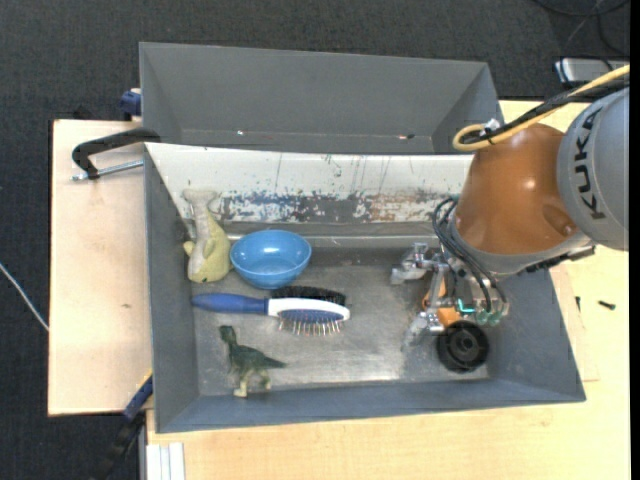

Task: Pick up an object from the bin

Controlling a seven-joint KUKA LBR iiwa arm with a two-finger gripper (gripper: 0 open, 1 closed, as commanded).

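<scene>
While gripper (416, 296) hovers, bin (370, 343) holds bowl (270, 258), hairbrush (290, 311).

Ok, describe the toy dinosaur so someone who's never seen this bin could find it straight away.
Look into the grey metal bin and go to its lower-left corner in the camera view. Just below the blue-handled hairbrush stands a small toy dinosaur. It is the only dark green, animal-shaped thing there, unlike the round blue bowl and the pale yellowish thing farther up.

Soft, even light falls on the bin (300, 173).
</scene>
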